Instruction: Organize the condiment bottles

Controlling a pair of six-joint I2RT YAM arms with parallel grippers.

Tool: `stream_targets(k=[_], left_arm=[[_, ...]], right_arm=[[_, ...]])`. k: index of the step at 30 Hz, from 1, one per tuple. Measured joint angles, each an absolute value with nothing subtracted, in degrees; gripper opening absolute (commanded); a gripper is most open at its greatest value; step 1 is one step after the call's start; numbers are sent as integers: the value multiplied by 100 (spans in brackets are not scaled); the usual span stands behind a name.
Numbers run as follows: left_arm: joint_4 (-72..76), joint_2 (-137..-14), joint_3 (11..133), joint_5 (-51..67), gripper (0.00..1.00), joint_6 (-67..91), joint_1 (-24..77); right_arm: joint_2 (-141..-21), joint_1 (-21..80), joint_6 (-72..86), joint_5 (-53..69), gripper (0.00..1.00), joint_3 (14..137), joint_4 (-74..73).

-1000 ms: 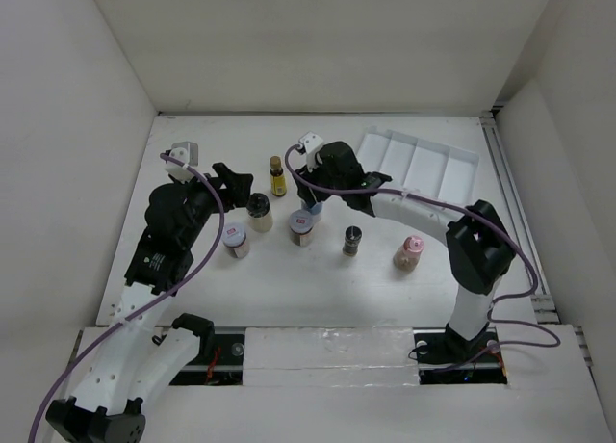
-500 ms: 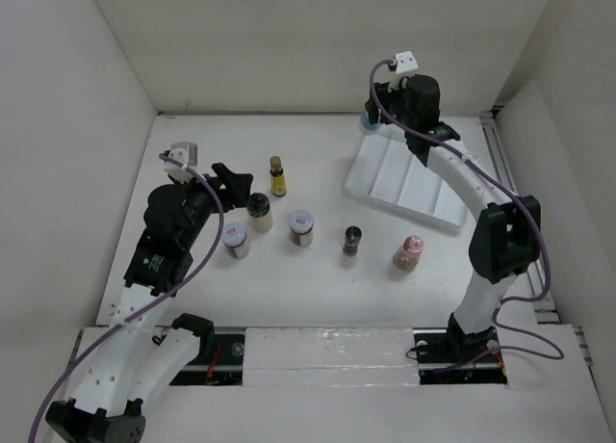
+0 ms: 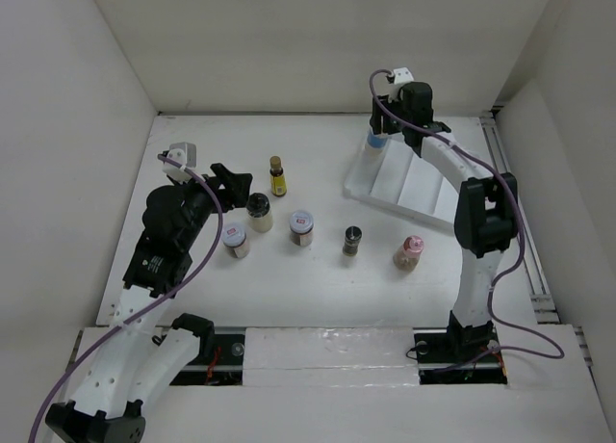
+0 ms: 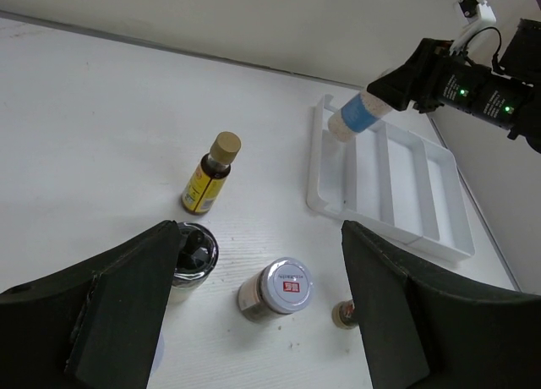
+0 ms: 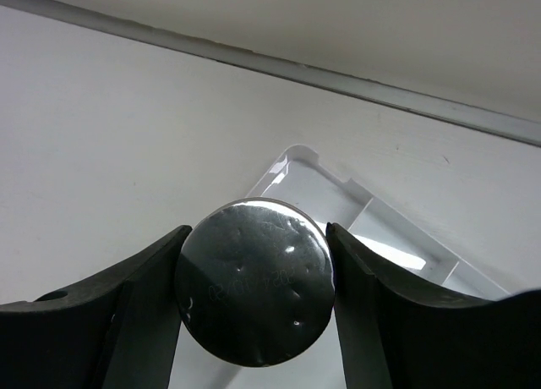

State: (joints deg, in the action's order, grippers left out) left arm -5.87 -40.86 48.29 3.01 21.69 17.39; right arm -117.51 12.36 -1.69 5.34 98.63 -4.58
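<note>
The right gripper (image 3: 378, 133) reaches to the far side of the desk (image 3: 318, 289), and its jaws are clamped on a small jar with a blue label (image 4: 358, 115). This jar is held tilted over the far end of the leftmost compartment of the white plastic divided tray (image 4: 406, 205). I cannot tell if it touches the tray. In the right wrist view the round silver end of the jar sits between the two black fingers (image 5: 127, 321).

The left gripper (image 4: 258, 237) hovers above the desk with its jaws wide apart. Six others stand upright on the desk, outside the tray and apart from each other: the slim yellow bottle with a tan cap (image 3: 277, 176), the black-lidded jar (image 3: 258, 206), the grey-lidded jar (image 3: 235, 240), the white-lidded jar with a red mark (image 3: 301, 227), the small dark shaker (image 3: 352, 240) and the pink-capped bottle (image 3: 410, 252).
</note>
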Motion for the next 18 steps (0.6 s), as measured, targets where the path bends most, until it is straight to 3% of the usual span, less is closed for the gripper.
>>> stream_targets(k=[8, 9, 10, 12, 13, 14, 18], left_arm=[[-585, -4134, 4829, 325, 73, 2169, 1739], [-585, -4143, 4829, 325, 73, 2169, 1739], [-585, -4145, 4829, 322, 73, 2169, 1739], [-585, -4147, 4829, 322, 75, 2167, 1739], [-585, -4145, 4829, 322, 75, 2167, 1739], [-585, -4145, 4829, 322, 75, 2167, 1739], [-582, -4160, 4829, 322, 75, 2167, 1739]], right_arm=[[-12234, 1098, -167, 519, 43, 10385, -432], [-12331, 1074, -167, 517, 46, 10466, -429], [-12418, 1048, -167, 510, 61, 10521, -423], [-12551, 1017, -167, 497, 74, 10580, -458], [-12613, 1000, -154, 497, 92, 10613, -429], [-12645, 993, -180, 497, 98, 10663, -434], [-12556, 1002, -174, 486, 100, 10713, -443]])
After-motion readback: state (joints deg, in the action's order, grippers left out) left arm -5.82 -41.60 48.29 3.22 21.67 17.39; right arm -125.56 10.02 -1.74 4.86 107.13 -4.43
